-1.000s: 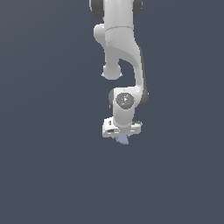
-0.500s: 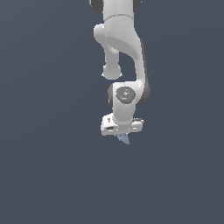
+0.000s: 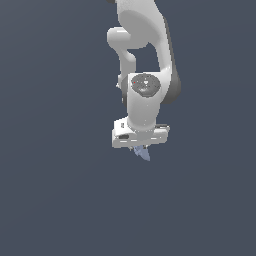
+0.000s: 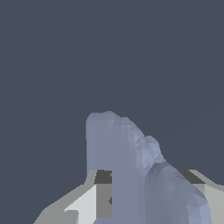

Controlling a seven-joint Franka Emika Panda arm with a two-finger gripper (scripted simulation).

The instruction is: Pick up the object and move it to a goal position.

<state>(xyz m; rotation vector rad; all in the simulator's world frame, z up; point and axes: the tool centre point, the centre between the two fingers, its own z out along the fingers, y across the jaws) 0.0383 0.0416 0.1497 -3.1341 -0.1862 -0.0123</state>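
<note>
Background point(image 3: 50, 200): a flat, dark slate-grey field fills both views; no edge or surface line can be made out on it.
Arm point(image 3: 145, 100): white, with dark grey joints. In the exterior view it comes in from 12 o'clock and hangs straight down through the middle, ending in a round grey cap on the wrist above a wide white block.
Gripper point(image 3: 140, 149): it sits at the 6 o'clock end of the arm in the exterior view, pointing downward. Its fingers are mostly hidden there behind the white block. In the wrist view the white and grey fingers point(image 4: 94, 199) show on either side of the lump, pressed up against it.
Hand state: pinching the lump, with the lump filling the gap between the fingers.
Lump point(image 3: 143, 152): small, pale periwinkle blue, faceted and matte, far smaller than the gripper. In the exterior view it pokes out beneath the white block, its pointed end aimed toward 5 o'clock.
Lump up close point(image 4: 127, 162): in the wrist view it rises between the fingers as a tall blunt shape with a rounded bulge beside it.
Lump position: held in the gripper with only the dark field around it; nothing else touches it.
</note>
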